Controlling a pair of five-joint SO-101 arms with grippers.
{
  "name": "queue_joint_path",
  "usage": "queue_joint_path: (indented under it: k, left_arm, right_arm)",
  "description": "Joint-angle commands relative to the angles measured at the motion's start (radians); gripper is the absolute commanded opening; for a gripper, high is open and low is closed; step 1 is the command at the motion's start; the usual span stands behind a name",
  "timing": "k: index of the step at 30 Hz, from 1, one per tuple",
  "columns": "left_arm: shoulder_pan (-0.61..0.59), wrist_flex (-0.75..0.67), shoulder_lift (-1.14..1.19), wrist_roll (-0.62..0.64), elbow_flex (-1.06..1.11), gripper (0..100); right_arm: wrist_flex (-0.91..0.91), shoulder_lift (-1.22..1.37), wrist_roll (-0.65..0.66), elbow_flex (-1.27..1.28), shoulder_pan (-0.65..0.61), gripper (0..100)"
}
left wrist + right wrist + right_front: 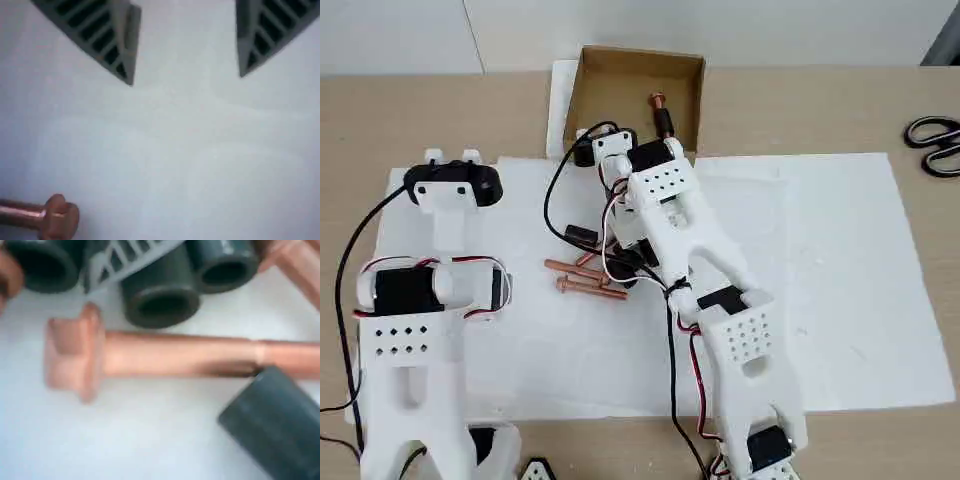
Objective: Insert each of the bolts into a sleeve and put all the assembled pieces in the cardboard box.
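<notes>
The cardboard box (603,72) stands at the back of the table with one bolt in a dark sleeve (662,117) lying inside. Several copper bolts (582,268) (592,288) lie on the white sheet at the centre. My right gripper (620,255) is down low among them. Its wrist view has a bolt (150,355) lying crosswise, close up, with several dark grey sleeves (161,304) (220,265) (275,427) around it. My left gripper (452,158) (185,80) is at the sheet's back left, open and empty over bare paper, with a bolt head (57,217) off to one side.
A white paper sheet (820,280) covers most of the table. Black scissors (935,145) lie at the far right edge. Cables (555,205) loop beside the right arm near the box.
</notes>
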Motion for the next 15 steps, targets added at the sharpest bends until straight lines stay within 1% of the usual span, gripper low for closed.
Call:
queue_joint_path:
  k: [1,7,11,15]
  left_arm:
    - [0.008,-0.017,-0.025,0.005,-0.002,13]
    - [0.008,-0.017,-0.025,0.003,-0.002,13]
    - [0.006,-0.017,-0.025,0.003,-0.002,13]
    - [0.006,-0.017,-0.025,0.003,-0.002,13]
  right_arm:
    - [0.005,-0.002,0.002,0.005,-0.028,19.0]
    - [0.058,-0.058,0.006,0.003,0.004,19.0]
    - [0.068,-0.122,0.009,0.003,0.036,19.0]
    - [0.071,-0.171,0.009,0.005,0.041,19.0]
